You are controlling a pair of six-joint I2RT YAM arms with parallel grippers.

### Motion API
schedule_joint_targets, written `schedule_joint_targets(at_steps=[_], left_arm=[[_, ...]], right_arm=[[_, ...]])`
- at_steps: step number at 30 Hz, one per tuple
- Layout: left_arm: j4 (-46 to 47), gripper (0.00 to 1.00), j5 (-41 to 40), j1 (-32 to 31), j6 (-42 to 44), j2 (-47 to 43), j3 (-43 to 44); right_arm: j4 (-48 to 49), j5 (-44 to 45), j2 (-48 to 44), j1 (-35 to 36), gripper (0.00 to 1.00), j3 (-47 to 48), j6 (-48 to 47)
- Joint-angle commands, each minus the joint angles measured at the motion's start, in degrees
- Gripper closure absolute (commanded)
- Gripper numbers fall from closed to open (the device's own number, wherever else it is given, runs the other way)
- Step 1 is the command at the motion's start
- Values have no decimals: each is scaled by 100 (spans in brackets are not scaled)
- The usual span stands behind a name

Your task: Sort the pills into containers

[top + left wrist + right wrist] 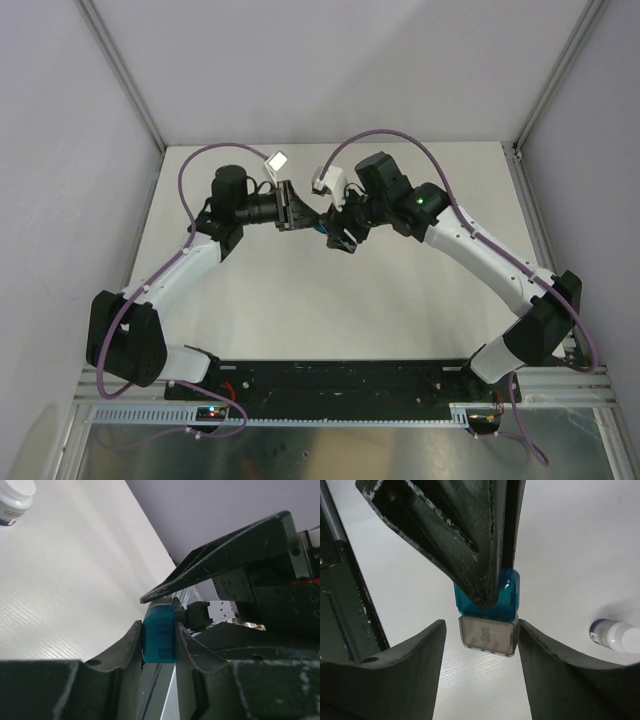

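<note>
Right wrist view: the left gripper pinches the teal compartment of the containers, holding them off the bench, well apart from the white bottle. The right gripper stands spread, its fingers just beside the grey compartment on either side.

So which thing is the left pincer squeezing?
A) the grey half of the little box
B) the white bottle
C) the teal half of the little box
C: the left pincer is clamped on the teal half, with the grey half sticking out beyond it.
</note>
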Motion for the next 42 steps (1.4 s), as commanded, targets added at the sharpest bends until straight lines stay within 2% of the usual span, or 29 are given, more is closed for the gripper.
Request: schedule_joint_targets(at_steps=[1,12,20,28,36,42], left_arm=[[211,100,6,-39,-225,-173,131],[222,100,-135,-52,-416,-60,37],[223,100,-472,-3,-488,-46,-21],[207,100,-724,86,-616,35,-50],[198,100,-791,217,-558,72,-73],[193,100,-785,276,-481,55,-36]], right_arm=[[418,854,-127,257,39,58,-181],[1015,2744,-306,895,58,-420,-571],[1308,3650,-389,1205,63,-653,-826],[1547,4222,-406,1411,58,-800,-920],[1323,3728,-560,1409,50,-798,-788],[971,2965,-711,1266,41,-612,-558]])
